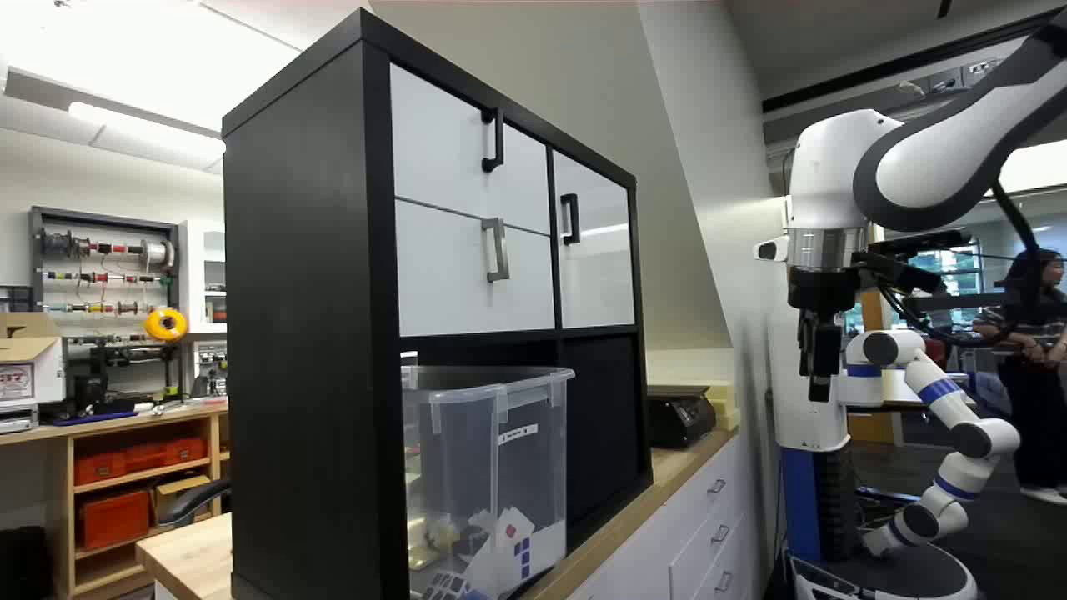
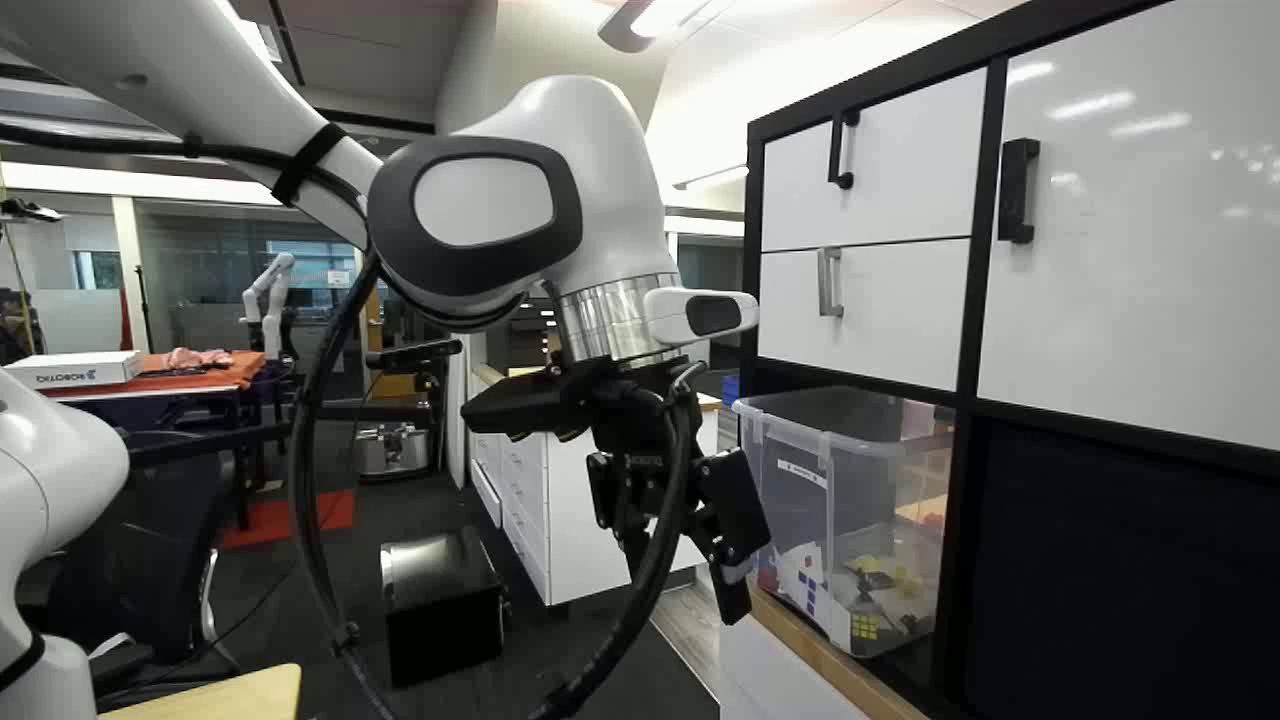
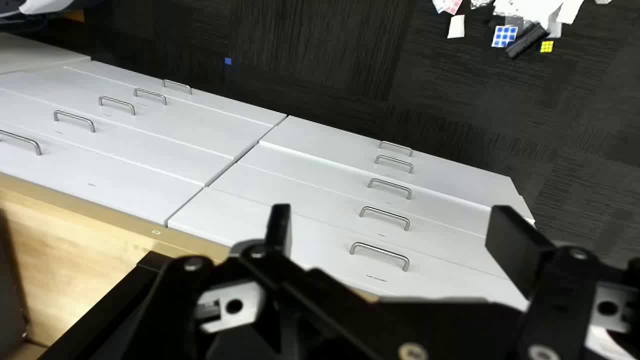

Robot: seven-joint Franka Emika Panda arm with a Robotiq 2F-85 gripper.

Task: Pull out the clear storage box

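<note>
The black shelf (image 1: 300,292) stands on the wood-grained desk (image 1: 629,525). The box (image 1: 538,467), a squared body of clear plastic with a lipped, translucent rim, is in the shelf's lower cube beneath two smooth white drawers (image 1: 442,267); its front end projects past the shelf edge. White pieces (image 1: 507,542) printed with blue squares lie inside. The fingers (image 3: 278,227), black with flat, blocky faces, are set wide apart, as the wrist view shows. In an exterior view the fingers (image 1: 824,362) point downward, apart from the box.
</note>
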